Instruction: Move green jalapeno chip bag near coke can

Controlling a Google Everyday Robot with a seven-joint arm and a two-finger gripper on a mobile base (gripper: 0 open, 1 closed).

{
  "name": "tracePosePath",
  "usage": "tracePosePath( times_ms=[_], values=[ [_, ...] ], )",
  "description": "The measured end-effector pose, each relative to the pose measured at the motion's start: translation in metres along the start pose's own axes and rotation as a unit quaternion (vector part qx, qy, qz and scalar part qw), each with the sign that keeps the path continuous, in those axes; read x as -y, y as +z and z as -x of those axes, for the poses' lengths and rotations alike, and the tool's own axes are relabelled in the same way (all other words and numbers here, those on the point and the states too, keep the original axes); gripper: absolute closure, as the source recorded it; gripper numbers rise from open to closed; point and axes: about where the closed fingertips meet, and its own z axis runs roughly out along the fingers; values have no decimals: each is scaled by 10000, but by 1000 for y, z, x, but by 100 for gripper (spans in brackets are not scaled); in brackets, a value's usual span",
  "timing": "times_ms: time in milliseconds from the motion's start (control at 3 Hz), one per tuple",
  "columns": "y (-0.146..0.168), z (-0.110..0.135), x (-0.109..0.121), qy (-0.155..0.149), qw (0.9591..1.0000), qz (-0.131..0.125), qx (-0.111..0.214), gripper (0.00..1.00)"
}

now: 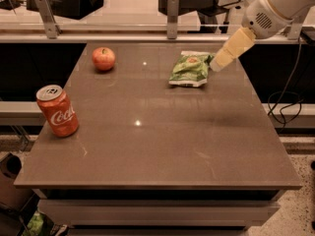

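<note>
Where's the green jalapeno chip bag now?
Camera view: the green jalapeno chip bag lies far back on the table, right of the apple; the gripper hovers beside its right edge.

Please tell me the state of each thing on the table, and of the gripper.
green jalapeno chip bag: lying flat, far right, not held.
coke can: upright at the left edge, apart from the bag.
apple: resting, stem up.
gripper: close beside the bag's right edge.

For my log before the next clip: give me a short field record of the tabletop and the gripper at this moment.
gripper: over the table's far right, tip beside the bag; contact unclear
green jalapeno chip bag: flat, far right of centre
coke can: upright, left edge
red apple: far left
bag near can: not yet
</note>
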Motion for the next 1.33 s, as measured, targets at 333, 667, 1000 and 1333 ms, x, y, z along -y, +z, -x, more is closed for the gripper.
tracePosePath(
  times_ms=[333,667,1000,1333],
  values=[
    [32,23,4,370,9993,58,-55,0],
    [57,40,5,745,9971,43,-132,0],
    [59,41,4,821,9965,55,-139,0],
    [71,48,9,888,9958,-26,-226,0]
  ],
)
